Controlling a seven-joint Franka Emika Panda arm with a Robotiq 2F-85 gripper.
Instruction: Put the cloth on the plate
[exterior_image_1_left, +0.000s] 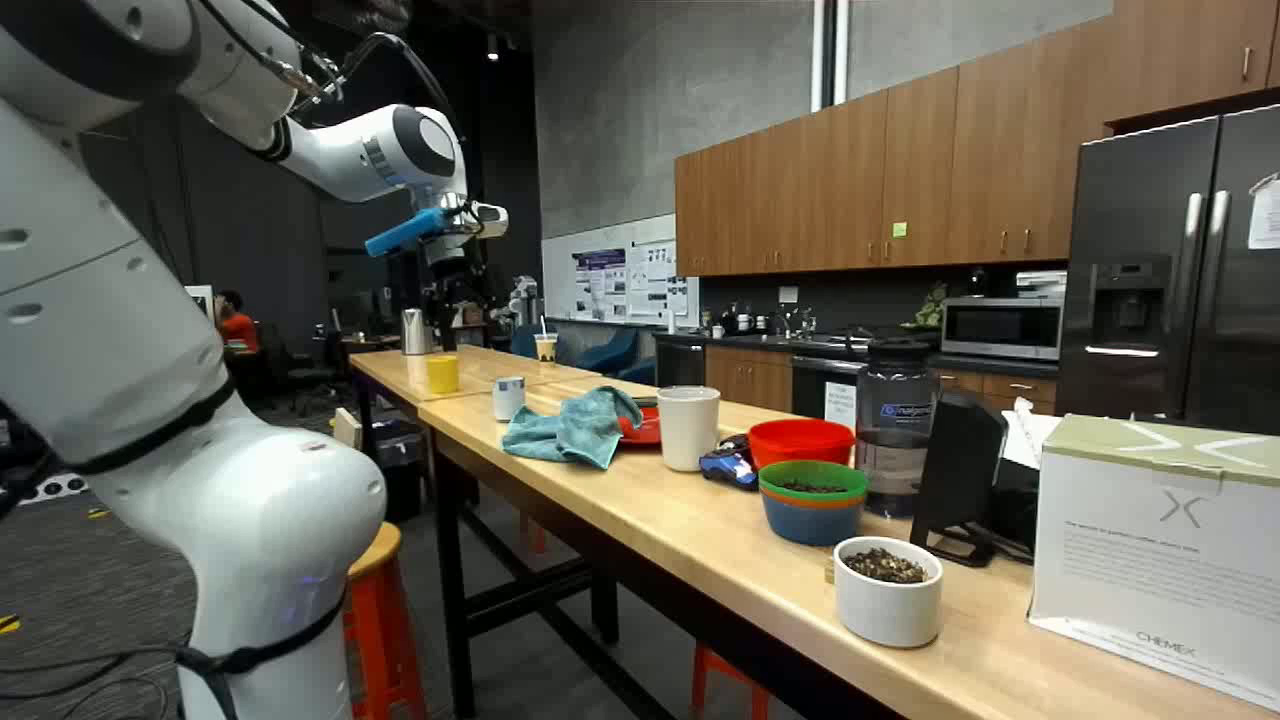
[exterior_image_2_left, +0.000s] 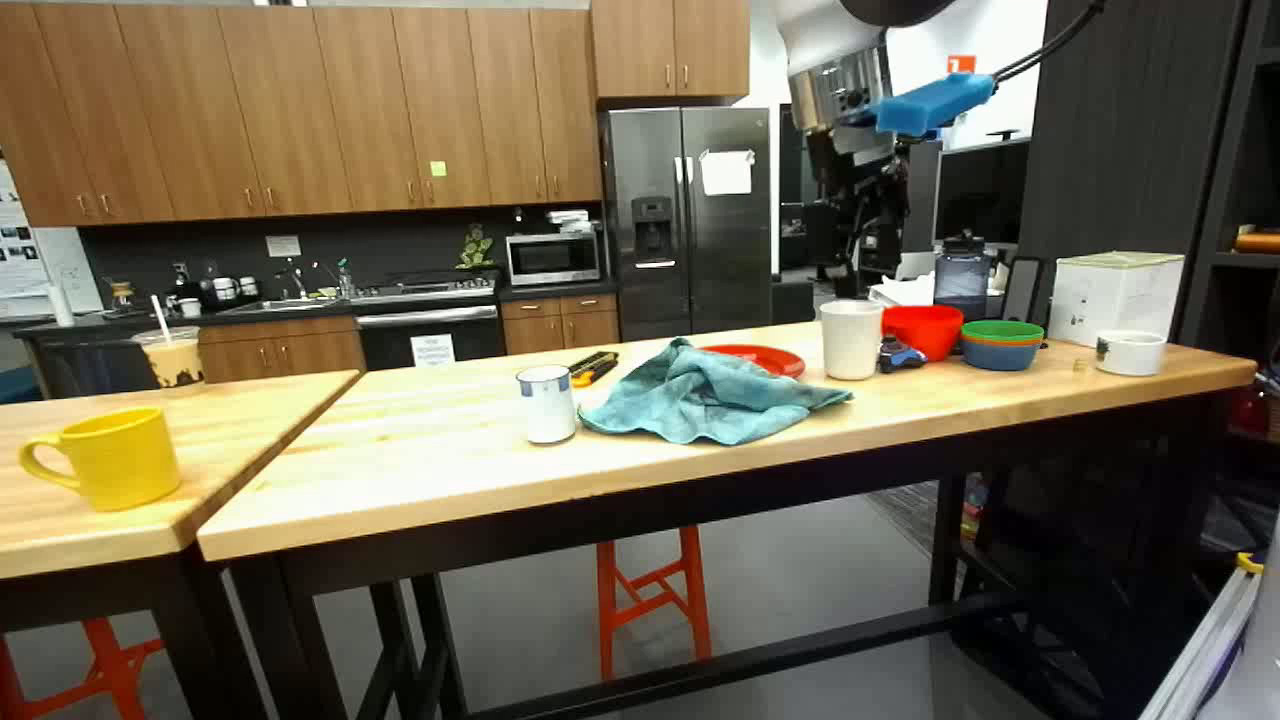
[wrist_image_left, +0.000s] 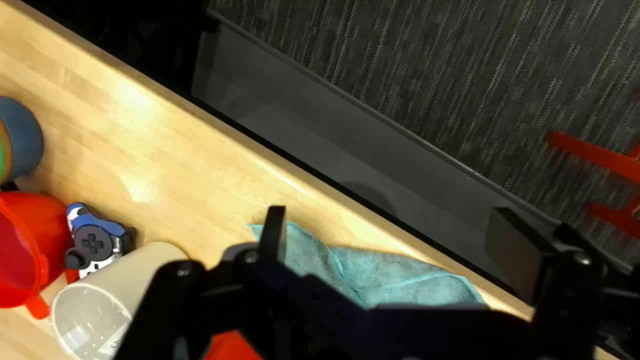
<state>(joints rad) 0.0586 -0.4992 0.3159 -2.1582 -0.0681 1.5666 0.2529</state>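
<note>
At the far left of an exterior view, a yellow mug (exterior_image_2_left: 125, 462) and a clear cup of iced drink (exterior_image_2_left: 172, 362) with a straw stand on a side table (exterior_image_2_left: 270, 412). On the main wooden table (exterior_image_2_left: 420, 430), a white enamel mug (exterior_image_2_left: 547, 408) with blue patches stands near a black-and-orange tool (exterior_image_2_left: 594, 368). Next, the teal cloth (exterior_image_2_left: 705, 395) lies crumpled on the tabletop, in front of the red plate (exterior_image_2_left: 772, 360) and hiding part of it; whether any fold rests on the rim cannot be told. Then comes a tall white cup (exterior_image_2_left: 850, 342). The Robotiq gripper (wrist_image_left: 390, 232) hangs well above the table, its fingers (wrist_image_left: 272, 235) spread wide, the cloth showing below and between them in the wrist view. A blue-and-white game controller (exterior_image_2_left: 900, 355) sits between the cup and a red bowl (exterior_image_2_left: 925, 335). Farther right are a Nalgene bottle (exterior_image_2_left: 962, 282), a nested stack of bowls (exterior_image_2_left: 1003, 354) in green, orange and blue, and a Chemex box (exterior_image_2_left: 1085, 300), with a white ramekin (exterior_image_2_left: 1132, 354) of brown flakes in front of it.
</note>
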